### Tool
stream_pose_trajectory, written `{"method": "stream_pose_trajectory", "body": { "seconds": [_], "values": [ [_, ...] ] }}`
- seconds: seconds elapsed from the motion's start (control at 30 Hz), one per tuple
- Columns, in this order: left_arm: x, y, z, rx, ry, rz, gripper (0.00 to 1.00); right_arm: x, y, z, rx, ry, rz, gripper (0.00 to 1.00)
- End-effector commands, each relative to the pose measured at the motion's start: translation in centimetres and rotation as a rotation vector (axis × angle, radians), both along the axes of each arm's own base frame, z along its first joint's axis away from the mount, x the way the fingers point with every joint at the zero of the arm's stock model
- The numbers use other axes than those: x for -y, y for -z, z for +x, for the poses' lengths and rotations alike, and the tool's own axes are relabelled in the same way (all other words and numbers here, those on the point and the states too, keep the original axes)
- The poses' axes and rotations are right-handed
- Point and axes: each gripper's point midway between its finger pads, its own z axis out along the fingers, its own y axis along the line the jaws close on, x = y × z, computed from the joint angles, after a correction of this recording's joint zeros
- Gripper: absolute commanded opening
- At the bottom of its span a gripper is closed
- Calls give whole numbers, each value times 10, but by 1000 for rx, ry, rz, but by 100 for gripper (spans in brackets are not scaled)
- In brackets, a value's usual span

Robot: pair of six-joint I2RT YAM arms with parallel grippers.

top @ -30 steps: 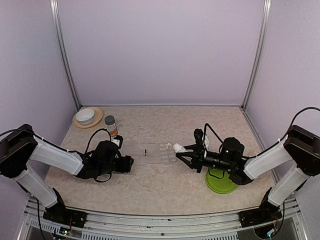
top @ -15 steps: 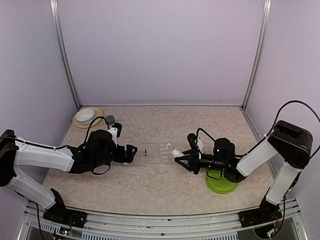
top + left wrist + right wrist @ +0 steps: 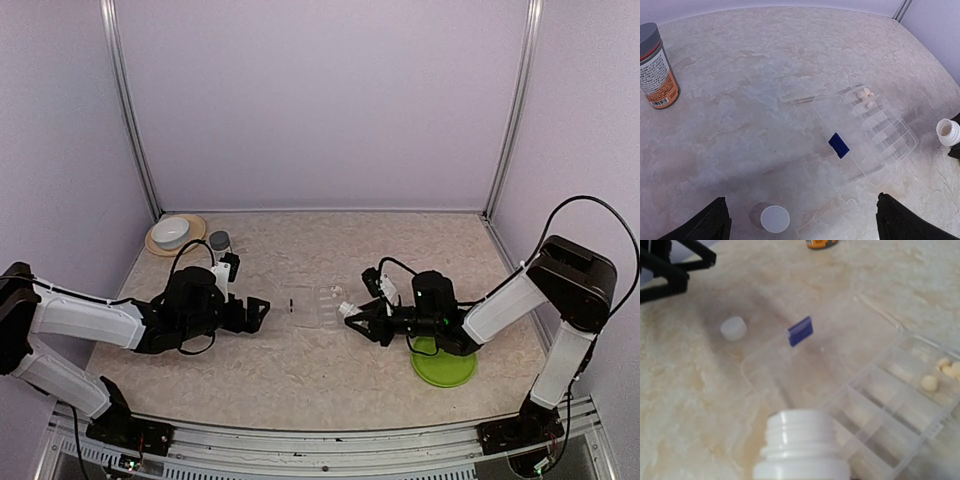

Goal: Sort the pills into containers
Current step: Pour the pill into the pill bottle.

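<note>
The containers are one clear compartment box (image 3: 318, 303) lying open mid-table, its lid flat with a dark blue mark (image 3: 839, 145). Four whitish pills (image 3: 865, 95) lie in an end compartment, and the right wrist view shows the same pills (image 3: 940, 371). My right gripper (image 3: 350, 312) is shut on a small uncapped white bottle (image 3: 802, 445), tilted with its mouth at the box's right edge. My left gripper (image 3: 802, 227) stands open left of the box, low over the table. A white cap (image 3: 775, 218) lies loose on the table below its fingers (image 3: 715, 225).
A grey-capped orange-labelled bottle (image 3: 655, 67) stands at the back left, half hidden behind my left arm in the top view. A white bowl (image 3: 172, 232) on a tan plate sits in the far left corner. A green plate (image 3: 443, 364) lies under my right arm.
My left gripper opened wider and rose slightly. My right gripper carried the white bottle left and lower, up to the box's right edge.
</note>
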Motion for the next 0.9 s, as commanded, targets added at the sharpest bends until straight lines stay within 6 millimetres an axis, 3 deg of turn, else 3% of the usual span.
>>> {"method": "stream_pose_trajectory", "body": {
  "seconds": [0.0, 0.87],
  "values": [
    [1, -11, 2, 38, 19, -33, 99, 3, 6, 9, -1, 23, -28, 0],
    [-1, -8, 4, 34, 16, -51, 99, 12, 22, 13, -33, 32, -64, 0]
  ]
}}
